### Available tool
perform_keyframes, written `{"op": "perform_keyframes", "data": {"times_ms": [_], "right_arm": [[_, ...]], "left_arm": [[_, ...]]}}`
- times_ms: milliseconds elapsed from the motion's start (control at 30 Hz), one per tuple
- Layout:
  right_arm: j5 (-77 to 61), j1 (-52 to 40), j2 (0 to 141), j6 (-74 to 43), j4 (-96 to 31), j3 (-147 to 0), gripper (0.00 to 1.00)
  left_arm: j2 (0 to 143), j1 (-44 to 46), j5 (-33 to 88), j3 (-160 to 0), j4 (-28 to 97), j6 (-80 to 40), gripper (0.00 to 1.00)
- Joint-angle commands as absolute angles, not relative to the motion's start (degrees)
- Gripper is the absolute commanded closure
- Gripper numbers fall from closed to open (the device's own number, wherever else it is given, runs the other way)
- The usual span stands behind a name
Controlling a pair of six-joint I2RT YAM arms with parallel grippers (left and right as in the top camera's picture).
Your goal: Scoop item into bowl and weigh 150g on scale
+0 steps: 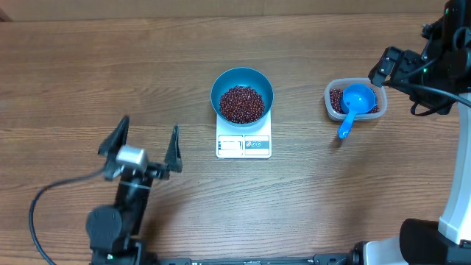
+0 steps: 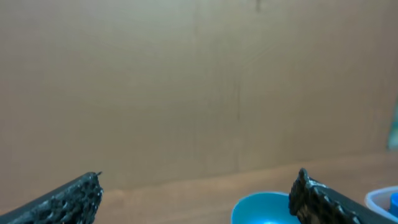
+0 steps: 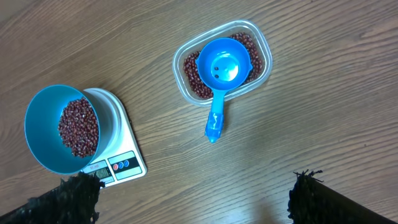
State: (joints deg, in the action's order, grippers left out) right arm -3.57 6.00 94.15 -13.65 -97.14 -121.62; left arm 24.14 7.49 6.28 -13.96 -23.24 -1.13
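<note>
I think the job now is to check the scale (image 1: 243,145) and top up slowly. To add beans (image 1: 242,104), take the scoop (image 1: 356,99) by its handle, lift only a few and tip them gently.

The bowl (image 1: 242,76) sits on the scale. The left gripper (image 1: 149,126) is well apart from it, wide open and empty. The right gripper (image 3: 196,179) is wide open too, above the table near the tub (image 1: 330,92), where the scoop lies.

Bare tabletop (image 1: 88,66) lies open left of the bowl (image 1: 220,90); a free lane separates the scale (image 1: 243,145) from the tub (image 1: 327,99).
</note>
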Motion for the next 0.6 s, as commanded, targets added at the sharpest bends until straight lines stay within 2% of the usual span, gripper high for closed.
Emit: {"op": "perform_keyframes", "data": {"times_ms": [0,267,567], "right_arm": [[-3.0,6.0,94.0,-13.4,-97.0,-122.6,0.00],[-3.0,6.0,94.0,-13.4,-97.0,-122.6,0.00],[-3.0,6.0,94.0,-13.4,-97.0,-122.6,0.00]], "left_arm": [[19.2,5.2,7.6,-8.7,-25.8,-2.0,0.00],[10.6,-0.3,11.8,-0.3,-25.5,-3.5,0.01],[5.0,-1.4,11.7,-0.3,-13.6,-3.0,0.00]]}}
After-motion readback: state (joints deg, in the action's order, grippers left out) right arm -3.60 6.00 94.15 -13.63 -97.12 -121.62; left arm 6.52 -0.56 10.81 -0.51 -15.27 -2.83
